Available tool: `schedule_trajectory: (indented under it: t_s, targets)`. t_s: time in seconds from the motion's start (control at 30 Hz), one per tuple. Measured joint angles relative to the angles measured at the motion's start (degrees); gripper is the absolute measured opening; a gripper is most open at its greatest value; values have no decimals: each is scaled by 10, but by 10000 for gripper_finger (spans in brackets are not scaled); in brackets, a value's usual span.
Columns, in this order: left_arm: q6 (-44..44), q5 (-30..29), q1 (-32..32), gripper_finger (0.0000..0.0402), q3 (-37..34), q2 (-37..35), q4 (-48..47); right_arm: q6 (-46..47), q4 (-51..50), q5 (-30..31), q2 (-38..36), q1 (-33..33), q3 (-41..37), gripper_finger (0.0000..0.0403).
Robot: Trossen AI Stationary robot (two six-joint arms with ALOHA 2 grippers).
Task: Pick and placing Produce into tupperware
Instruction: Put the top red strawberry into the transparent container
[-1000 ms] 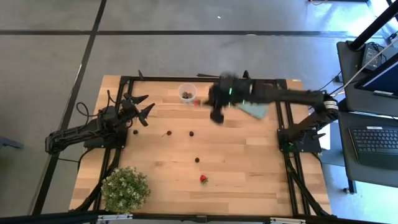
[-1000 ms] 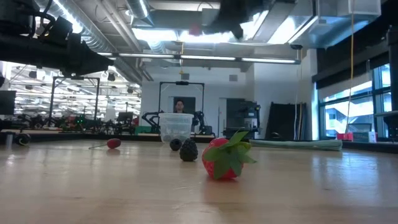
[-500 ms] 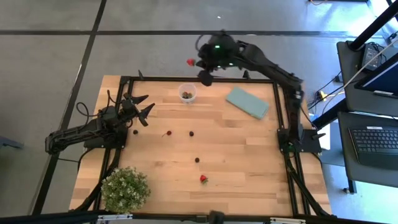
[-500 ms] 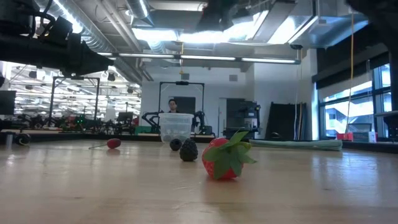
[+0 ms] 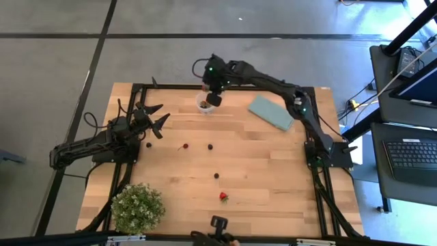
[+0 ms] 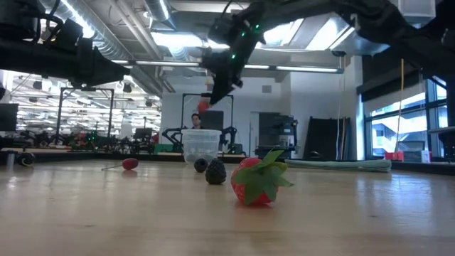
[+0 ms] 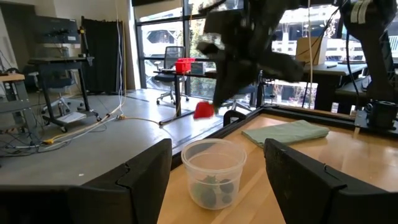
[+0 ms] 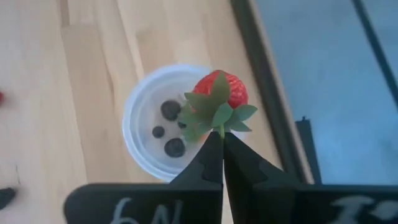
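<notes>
Strawberry, glossy red with a limp green leafy cap, hangs by its stem from the right gripper, whose dark fingers are pinched tight together on it. It sits just above the far rim of the cup, a small round clear plastic tub at the back edge of the pale wood-plank bench, with a few dark berries already in its bottom. Half a second ago that arm was out beyond the bench's back rail; now it has swung in over the cup. Another strawberry and a bumpy blackberry lie loose on the boards. The left gripper waits at the left side, fingers spread, unchanged.
</notes>
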Motion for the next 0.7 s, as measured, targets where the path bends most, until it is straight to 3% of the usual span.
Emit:
schedule_trajectory:
  t_s: [0.7]
  targets:
    - [0, -2, 0, 247, 0, 0, 0, 14, -68, -16, 46, 3, 0, 3]
